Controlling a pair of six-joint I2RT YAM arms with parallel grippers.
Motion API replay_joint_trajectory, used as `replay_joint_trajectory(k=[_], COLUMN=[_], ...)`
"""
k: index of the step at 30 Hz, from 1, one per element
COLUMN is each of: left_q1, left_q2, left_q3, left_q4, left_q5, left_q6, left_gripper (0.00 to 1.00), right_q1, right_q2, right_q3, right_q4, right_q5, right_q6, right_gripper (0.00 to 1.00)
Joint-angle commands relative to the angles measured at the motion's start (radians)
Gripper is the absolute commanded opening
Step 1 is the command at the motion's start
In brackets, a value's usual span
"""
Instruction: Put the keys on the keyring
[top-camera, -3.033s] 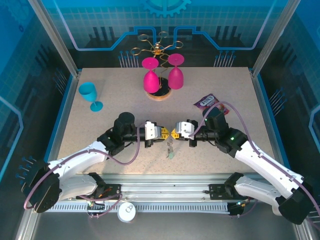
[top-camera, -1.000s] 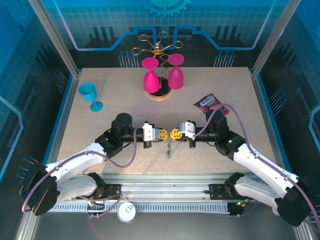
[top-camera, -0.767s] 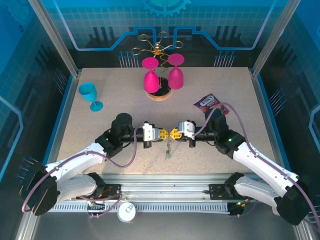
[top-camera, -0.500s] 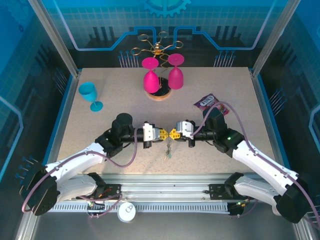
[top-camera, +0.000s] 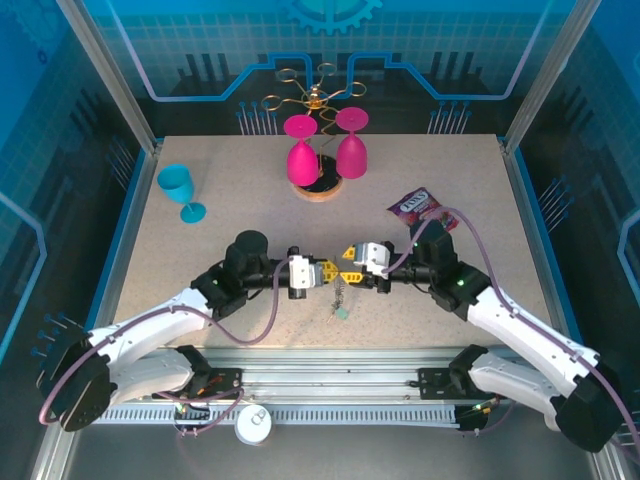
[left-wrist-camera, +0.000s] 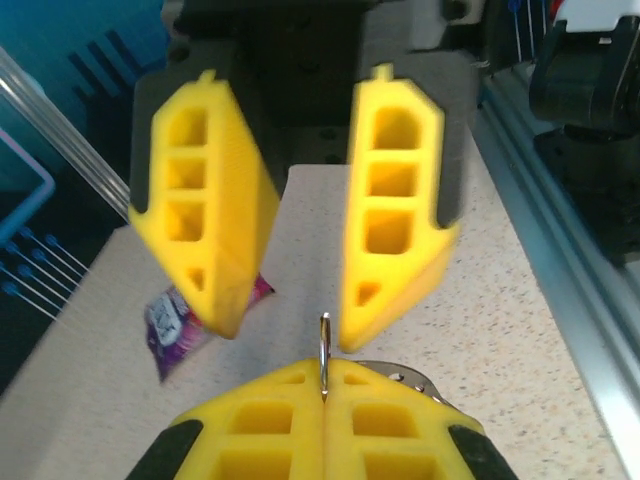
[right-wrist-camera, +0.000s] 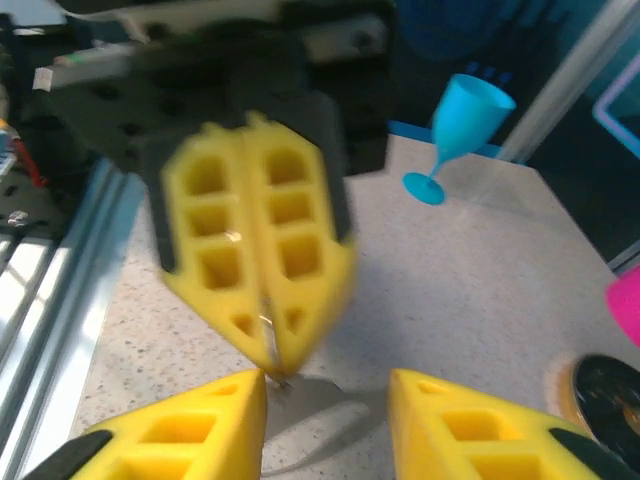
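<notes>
Blue cup (top-camera: 178, 188): stands upright at the upper left of the table (top-camera: 470, 180), well apart from the work and seemingly not needed.
Left gripper (left-wrist-camera: 323, 372): jaws pressed together on a thin silvery ring seen edge-on, which I take to be part of the keyring (left-wrist-camera: 324, 345). It is held level and aimed at the other arm, probably to offer the ring steadily.
Keys (top-camera: 340, 294): they dangle under the meeting point at the centre of the top view. The pale green tag (top-camera: 342, 313) is lowest, and I cannot tell whether it touches the table.
Right gripper (right-wrist-camera: 325, 390): jaws spread with nothing between them, facing the left tips just beside the ring, likely placed to take hold.
Snack packet (top-camera: 414, 203): lies flat at the upper right, out of the way.
</notes>
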Motion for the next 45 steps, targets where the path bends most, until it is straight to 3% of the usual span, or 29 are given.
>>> replay_joint_trajectory(k=[1,8,18,22,27,30,35,40,45], left_q1=[-0.052,-0.057,-0.057,-0.05,0.011,0.045,0.156,0.246,0.303], left_q2=[-0.042,-0.05,-0.038,-0.01,0.034,0.07,0.104,0.129,0.17], left_q3=[-0.032,-0.045,-0.047,-0.02,0.066,0.15,0.215,0.224,0.245], left_q4=[0.045,0.103,0.113,0.105,0.001,-0.141,-0.256,-0.24,-0.27], left_q5=[-0.162,-0.229,-0.263,-0.359,-0.466,-0.598,-0.577,-0.557,-0.631], left_q6=[0.244,0.36,0.326,0.172,-0.202,-0.426,-0.707,-0.864,-0.975], left_gripper=[0.0,0.0,0.0,0.0,0.0,0.0,0.0,0.0,0.0], right_q1=[-0.054,-0.074,-0.074,-0.074,-0.072,-0.069,-0.041,0.16,0.333], right_q2=[-0.059,-0.117,-0.125,-0.112,-0.089,-0.08,-0.055,0.073,0.376], right_q3=[-0.09,-0.141,-0.133,-0.124,-0.108,-0.102,-0.092,-0.127,-0.032], right_q4=[0.206,0.198,0.17,0.164,0.146,0.124,0.095,0.242,0.39], right_q5=[0.112,0.179,0.2,0.241,0.32,0.346,0.323,0.347,0.44], right_q6=[0.132,0.196,0.214,0.261,0.355,0.425,0.506,0.452,0.59], right_gripper=[0.39,0.39,0.39,0.35,0.25,0.23,0.2,0.25,0.26])
